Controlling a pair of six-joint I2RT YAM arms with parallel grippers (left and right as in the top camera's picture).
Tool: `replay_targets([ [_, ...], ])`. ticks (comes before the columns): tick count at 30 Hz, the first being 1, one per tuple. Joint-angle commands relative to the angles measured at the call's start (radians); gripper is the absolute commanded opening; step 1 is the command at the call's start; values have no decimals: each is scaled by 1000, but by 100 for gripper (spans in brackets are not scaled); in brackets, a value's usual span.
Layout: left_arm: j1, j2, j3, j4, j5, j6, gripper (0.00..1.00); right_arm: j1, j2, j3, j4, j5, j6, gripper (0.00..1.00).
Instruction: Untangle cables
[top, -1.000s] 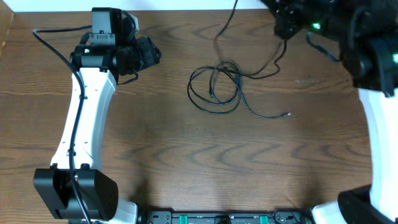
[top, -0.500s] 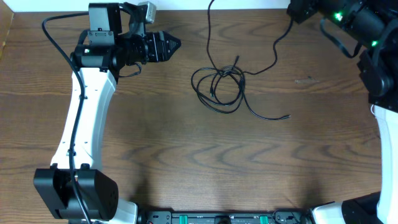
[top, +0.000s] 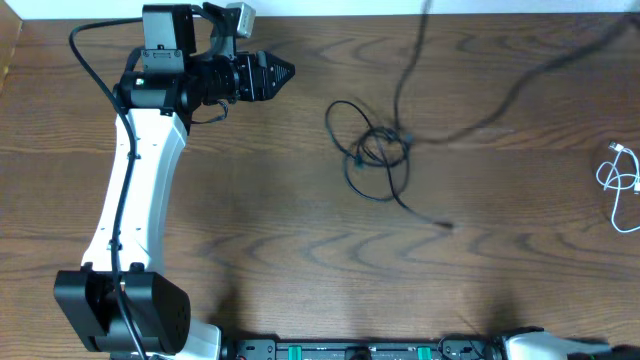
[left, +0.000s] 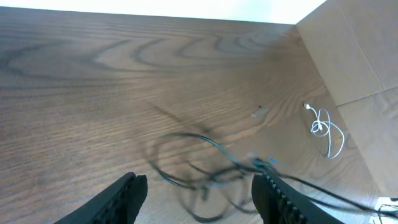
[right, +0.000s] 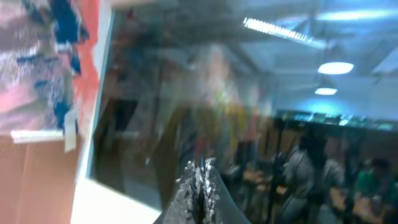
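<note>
The black cables (top: 375, 150) are seen knotted at the centre of the table (top: 300, 270), with blurred strands leading off to its far and right edges. The white cable (top: 622, 185) is laid well apart at the right. The left gripper (top: 285, 72) is held released and empty, while the right gripper (right: 199, 186) is clenched, and it cannot be told whether anything is grasped.

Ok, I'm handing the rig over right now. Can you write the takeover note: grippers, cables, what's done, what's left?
Left gripper: open, empty, left of the tangle, touching nothing.
Right gripper: shut, outside the overhead view, its camera facing the room; no strand visible in it.
Black cables: knotted loops in the middle of the table, two blurred strands running off the top and right.
White cable: coiled alone near the right edge.
Done: white cable lies apart.
Left: loosen the black knot.
</note>
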Motion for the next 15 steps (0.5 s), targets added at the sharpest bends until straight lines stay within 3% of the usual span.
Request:
replay_targets([
  [1,-8,7,-16,-27,23,60,60,-19,19,3,-76,23,-12,1],
  [6,-73,37,-16,-131,-53,79,60,-19,102,3,-336,23,11,1],
  [10,-109,73,-16,-205,-117,19,59,-16,230,2,-536,18,26,1],
  [15,-105,77,-16,-240,-128,11,59,-23,394,2,-694,31,37,1],
])
